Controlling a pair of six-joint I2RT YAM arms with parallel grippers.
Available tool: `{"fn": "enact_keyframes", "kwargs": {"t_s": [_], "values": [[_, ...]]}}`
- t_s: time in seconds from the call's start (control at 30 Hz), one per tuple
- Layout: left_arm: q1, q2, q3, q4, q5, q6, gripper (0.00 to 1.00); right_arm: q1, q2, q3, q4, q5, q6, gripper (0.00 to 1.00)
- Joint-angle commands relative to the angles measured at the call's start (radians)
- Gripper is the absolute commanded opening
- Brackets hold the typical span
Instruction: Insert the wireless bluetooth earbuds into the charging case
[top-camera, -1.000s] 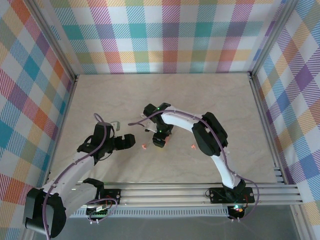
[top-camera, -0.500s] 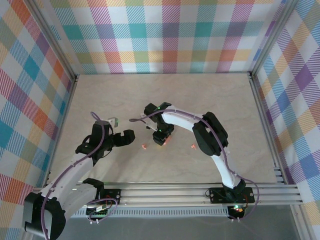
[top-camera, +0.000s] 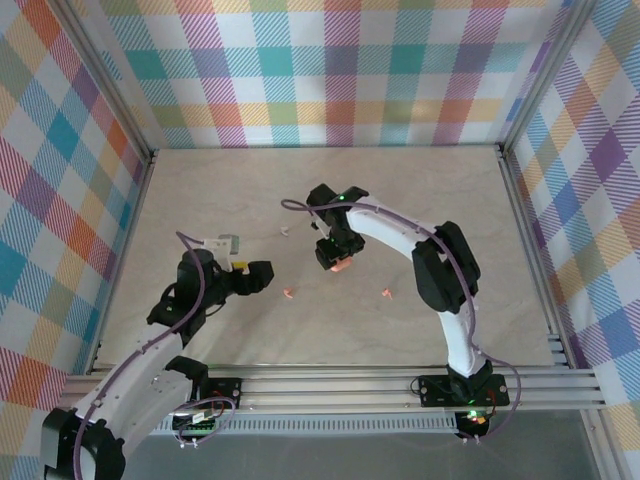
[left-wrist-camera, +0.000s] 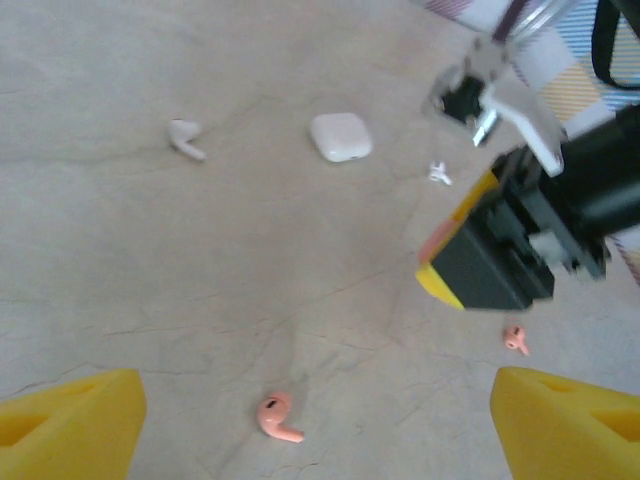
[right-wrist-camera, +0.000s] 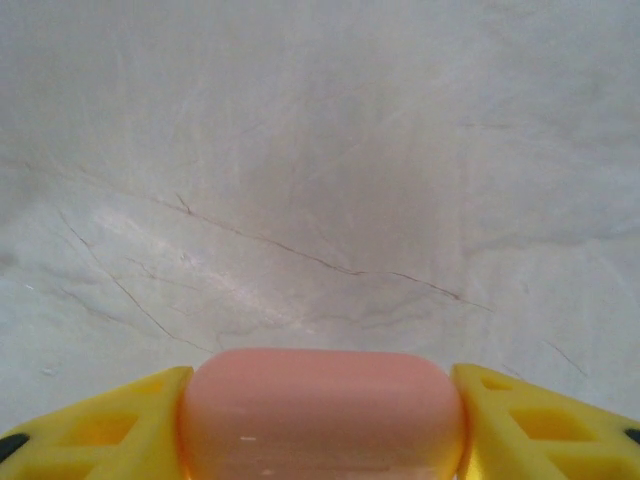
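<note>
1. Two earbuds of salmon pink were pictured loose on the table (top-camera: 200, 190). The nearer pink earbud (top-camera: 288, 293) lay on the left-arm side of the pink case, toward the arm bases. The other pink earbud (top-camera: 386, 293) lay on the case's opposite side, equally toward the bases.
2. The pink case (right-wrist-camera: 320, 410) was clamped between the yellow fingers (right-wrist-camera: 110, 425) of the right gripper (top-camera: 337, 260) and appeared to be raised off the table. Whether its lid was open could not be told.
3. A white case (left-wrist-camera: 340, 136), a white earbud (left-wrist-camera: 185, 138) and a second white earbud (left-wrist-camera: 438, 173) were shown in the left wrist view. All three lay farther off than the pink case and apart from one another.
4. The left gripper (top-camera: 256, 275) was spread wide and held nothing. It was poised to the left-arm side of the pink case, with the nearer pink earbud framed between its fingertips.
5. The step in hand was judged to be the pairing of a pink earbud with the pink case. The case would best be held level and steady, opened with its wells facing up. The left gripper would best be lowered straight over the nearer pink earbud and closed gently across its body, so that so small a piece is not flicked aside.
</note>
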Motion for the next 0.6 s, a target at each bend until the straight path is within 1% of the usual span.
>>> {"fn": "enact_keyframes", "kwargs": {"t_s": [0.0, 0.07, 0.13, 0.23, 0.33, 0.43, 0.57], "values": [[-0.077, -0.045, -0.046, 0.222, -0.024, 0.005, 0.88, -0.015, -0.111, 0.043, 0.027, -0.038, 0.144, 0.44], [-0.153, -0.050, -0.059, 0.321, -0.067, 0.055, 0.88, -0.016, -0.157, 0.066, 0.039, -0.049, 0.177, 0.44], [-0.217, -0.033, -0.049, 0.378, -0.104, 0.118, 0.88, -0.015, -0.204, 0.078, 0.059, -0.065, 0.208, 0.43], [-0.291, 0.028, -0.031, 0.492, -0.126, 0.178, 0.88, -0.015, -0.284, 0.060, 0.125, -0.099, 0.258, 0.42], [-0.330, 0.124, -0.014, 0.641, -0.117, 0.183, 0.88, -0.014, -0.355, 0.019, 0.209, -0.155, 0.305, 0.40], [-0.354, 0.244, 0.031, 0.754, -0.088, 0.173, 0.87, -0.015, -0.397, 0.005, 0.262, -0.190, 0.348, 0.38], [-0.375, 0.360, 0.114, 0.837, -0.082, 0.160, 0.85, -0.015, -0.421, 0.005, 0.296, -0.227, 0.382, 0.38]]}}
